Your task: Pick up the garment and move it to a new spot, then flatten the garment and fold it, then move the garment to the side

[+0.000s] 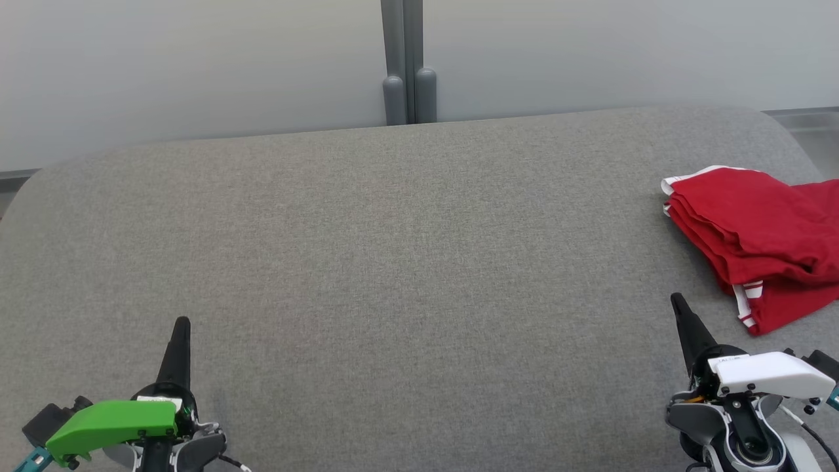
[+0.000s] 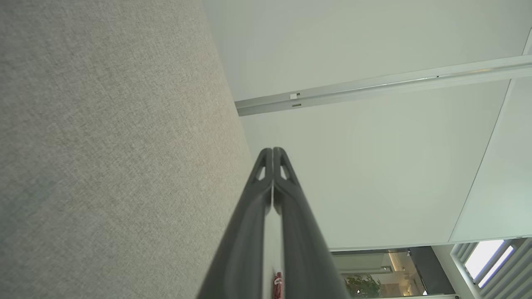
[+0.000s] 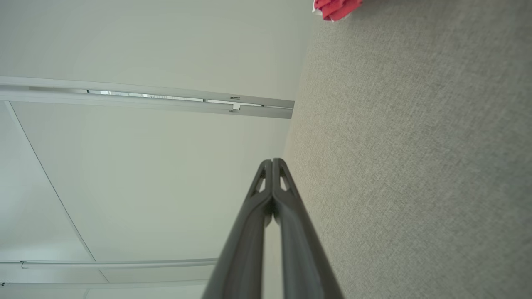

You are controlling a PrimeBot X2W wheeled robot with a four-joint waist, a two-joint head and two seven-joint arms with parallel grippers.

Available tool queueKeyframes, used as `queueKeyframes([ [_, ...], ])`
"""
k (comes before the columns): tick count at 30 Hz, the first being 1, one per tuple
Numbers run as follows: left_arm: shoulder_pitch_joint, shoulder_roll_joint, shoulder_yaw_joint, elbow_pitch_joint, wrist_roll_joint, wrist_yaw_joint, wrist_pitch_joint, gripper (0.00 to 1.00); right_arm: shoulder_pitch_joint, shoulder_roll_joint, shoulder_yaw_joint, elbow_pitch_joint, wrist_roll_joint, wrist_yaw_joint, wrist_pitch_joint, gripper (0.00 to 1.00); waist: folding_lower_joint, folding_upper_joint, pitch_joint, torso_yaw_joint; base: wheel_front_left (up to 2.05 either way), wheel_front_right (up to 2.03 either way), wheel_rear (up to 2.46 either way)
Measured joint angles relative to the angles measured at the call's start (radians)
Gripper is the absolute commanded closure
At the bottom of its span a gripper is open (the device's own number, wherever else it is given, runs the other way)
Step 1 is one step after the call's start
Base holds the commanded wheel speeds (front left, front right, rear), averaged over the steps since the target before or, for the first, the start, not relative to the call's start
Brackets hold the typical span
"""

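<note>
Folded red garment with white trim (image 1: pixel 754 236) sits at 3 o'clock on the grey fabric table (image 1: pixel 393 262) — looks already set aside. Both clenched, empty — left pincer (image 1: pixel 181 328) parked at 7, right pincer (image 1: pixel 678 303) at 5.

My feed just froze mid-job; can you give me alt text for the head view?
A red garment with white-striped trim lies loosely folded at the far right of a grey fabric surface. The left claw and right claw sit shut at the bottom corners, holding nothing, the right claw just short of the garment.
</note>
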Motion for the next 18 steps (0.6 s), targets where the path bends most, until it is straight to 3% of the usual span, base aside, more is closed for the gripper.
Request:
queueKeyframes([
  [18, -0.006, 0.001, 0.008, -0.018, -0.117, -0.004, 0.033, 1.0, 0.008, -0.001, -0.021, -0.026, 0.124, 0.0, 0.031, 1.0, 0.0, 0.0, 0.002, 0.0, 0.0, 0.0, 0.0],
])
